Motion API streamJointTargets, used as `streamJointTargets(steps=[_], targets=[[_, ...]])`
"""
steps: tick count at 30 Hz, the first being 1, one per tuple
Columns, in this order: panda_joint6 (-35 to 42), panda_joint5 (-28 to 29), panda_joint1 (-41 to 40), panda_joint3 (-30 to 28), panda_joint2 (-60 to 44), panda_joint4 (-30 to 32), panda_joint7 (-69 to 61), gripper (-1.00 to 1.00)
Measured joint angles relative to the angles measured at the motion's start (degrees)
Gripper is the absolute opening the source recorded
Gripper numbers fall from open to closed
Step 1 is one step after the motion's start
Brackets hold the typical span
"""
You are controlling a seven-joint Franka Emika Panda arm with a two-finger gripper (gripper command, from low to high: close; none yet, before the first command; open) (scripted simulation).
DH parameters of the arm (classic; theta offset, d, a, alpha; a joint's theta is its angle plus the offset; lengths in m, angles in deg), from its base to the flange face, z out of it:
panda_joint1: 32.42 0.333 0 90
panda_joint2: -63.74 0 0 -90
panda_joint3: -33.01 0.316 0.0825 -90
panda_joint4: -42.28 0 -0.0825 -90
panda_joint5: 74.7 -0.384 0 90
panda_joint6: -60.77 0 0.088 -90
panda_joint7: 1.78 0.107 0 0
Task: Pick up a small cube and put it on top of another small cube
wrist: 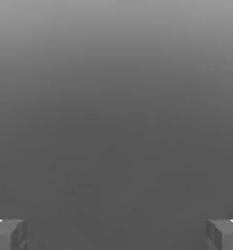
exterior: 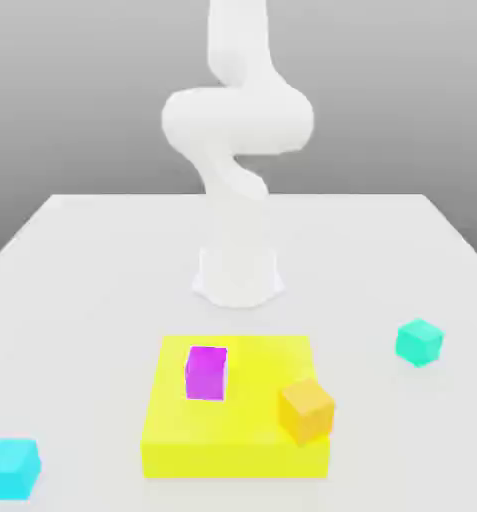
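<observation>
Overhead, the Panda arm [exterior: 239, 120] is cut off by the exterior view's edge; between the gripper's [wrist: 116, 235] widely parted jaws lies only featureless gray.

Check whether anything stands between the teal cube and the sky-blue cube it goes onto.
Yes: the yellow block, with the magenta and orange cubes on top, lies between the teal and sky-blue cubes.

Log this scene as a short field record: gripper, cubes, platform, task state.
gripper: open, nothing between fingertips
teal cube: on table, exterior view's right
sky-blue cube: on table, exterior view's left, near corner
magenta cube: on yellow block
orange cube: at yellow block's near right corner
stack: not made
</observation>
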Motion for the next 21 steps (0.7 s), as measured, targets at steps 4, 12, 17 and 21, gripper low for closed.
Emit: streamJointTargets(steps=[4, 12, 17, 21], targets=[[-4.83, -0.68, 7.93, 0.36, -6.99, 4.75, -10.97, 0.0], [-14.03, -2.06, 22.31, 2.21, -20.31, 13.82, -31.91, 0.0], [-19.74, -2.72, 30.25, 4.56, -28.61, 19.47, -44.83, 0.0], [-24.34, -2.4, 35.36, 7.49, -35.25, 24.0, -54.55, 0.0]])
